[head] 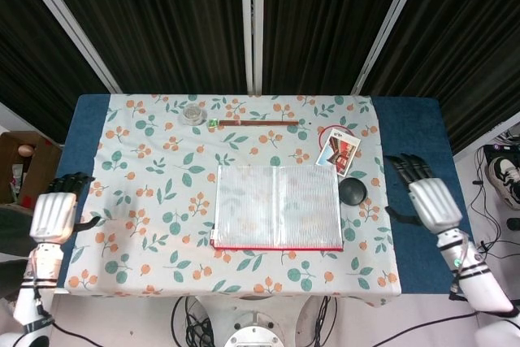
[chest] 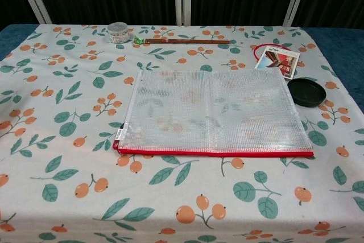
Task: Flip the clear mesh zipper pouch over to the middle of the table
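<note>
The clear mesh zipper pouch (head: 276, 206) (chest: 213, 112) lies flat in the middle of the flowered tablecloth, its red zipper edge toward the near side. My left hand (head: 54, 215) hovers off the table's left edge, fingers apart and holding nothing. My right hand (head: 426, 197) is over the blue strip at the table's right edge, fingers spread and empty. Neither hand touches the pouch. Both hands are outside the chest view.
A black round lid (head: 353, 191) (chest: 306, 91) sits just right of the pouch, with a small card (head: 340, 153) (chest: 277, 60) and a red ring (chest: 263, 48) behind it. A long brown stick (head: 258, 123) and a small round tin (head: 192, 113) lie along the far edge.
</note>
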Motion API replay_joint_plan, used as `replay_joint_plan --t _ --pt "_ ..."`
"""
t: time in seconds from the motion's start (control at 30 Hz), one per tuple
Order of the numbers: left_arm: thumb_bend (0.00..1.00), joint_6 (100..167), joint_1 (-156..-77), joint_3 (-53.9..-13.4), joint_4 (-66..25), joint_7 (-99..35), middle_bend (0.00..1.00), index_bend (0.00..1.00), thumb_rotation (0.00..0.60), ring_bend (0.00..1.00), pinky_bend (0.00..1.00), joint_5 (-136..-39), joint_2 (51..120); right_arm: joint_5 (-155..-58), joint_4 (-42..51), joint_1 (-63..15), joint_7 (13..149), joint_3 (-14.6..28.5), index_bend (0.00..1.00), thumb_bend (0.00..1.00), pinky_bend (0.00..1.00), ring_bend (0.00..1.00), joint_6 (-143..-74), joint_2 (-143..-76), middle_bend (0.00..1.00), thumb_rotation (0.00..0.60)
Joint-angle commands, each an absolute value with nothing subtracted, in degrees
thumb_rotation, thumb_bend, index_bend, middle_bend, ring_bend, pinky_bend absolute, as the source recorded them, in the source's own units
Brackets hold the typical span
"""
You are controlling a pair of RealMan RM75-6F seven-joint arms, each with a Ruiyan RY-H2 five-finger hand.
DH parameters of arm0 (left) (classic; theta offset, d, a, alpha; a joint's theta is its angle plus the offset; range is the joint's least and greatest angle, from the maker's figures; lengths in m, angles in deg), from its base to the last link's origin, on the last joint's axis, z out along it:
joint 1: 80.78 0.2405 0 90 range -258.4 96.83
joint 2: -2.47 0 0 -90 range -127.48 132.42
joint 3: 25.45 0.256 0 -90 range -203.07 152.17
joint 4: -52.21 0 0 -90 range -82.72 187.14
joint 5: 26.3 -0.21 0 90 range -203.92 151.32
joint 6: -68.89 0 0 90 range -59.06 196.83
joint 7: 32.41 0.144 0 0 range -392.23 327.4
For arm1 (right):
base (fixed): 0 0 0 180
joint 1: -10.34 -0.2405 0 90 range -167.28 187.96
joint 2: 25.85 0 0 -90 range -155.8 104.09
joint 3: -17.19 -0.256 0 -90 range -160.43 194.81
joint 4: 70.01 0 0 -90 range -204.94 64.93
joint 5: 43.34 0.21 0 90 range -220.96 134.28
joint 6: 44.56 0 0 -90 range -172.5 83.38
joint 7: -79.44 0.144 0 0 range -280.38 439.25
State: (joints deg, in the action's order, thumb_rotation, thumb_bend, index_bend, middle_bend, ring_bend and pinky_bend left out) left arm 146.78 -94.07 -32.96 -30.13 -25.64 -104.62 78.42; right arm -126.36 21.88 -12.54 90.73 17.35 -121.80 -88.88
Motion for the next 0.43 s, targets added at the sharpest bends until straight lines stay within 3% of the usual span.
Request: replay_joint_plan --t 0.03,0.2,0.43 --pt "0.0 150.56 -90.19 -30.76 -32.38 -27.71 0.22 0.27 0.6 0.18 0.22 -104.62 76.27 -128.13 16.36 -5.55 95.94 17.67 0.07 0.18 0.0 0.0 -129.8 -90.39 0.1 0.6" --pt "0.0 157.85 -84.28 -27.01 -36.76 -26.85 0.22 0.27 0.6 0.18 0.22 -107.53 73.72 -128.75 13.56 -0.04 98.18 18.66 0.07 0.18 0.0 0.0 -135.27 -91.42 0.1 0.6" --pt "0.0 164.82 -78.99 -23.82 -39.4 -24.36 0.22 0.27 0.6 0.18 0.22 -111.4 73.56 -130.64 12.55 2.24 100.34 20.15 0.07 0.18 0.0 0.0 -134.53 -91.17 0.09 0.6"
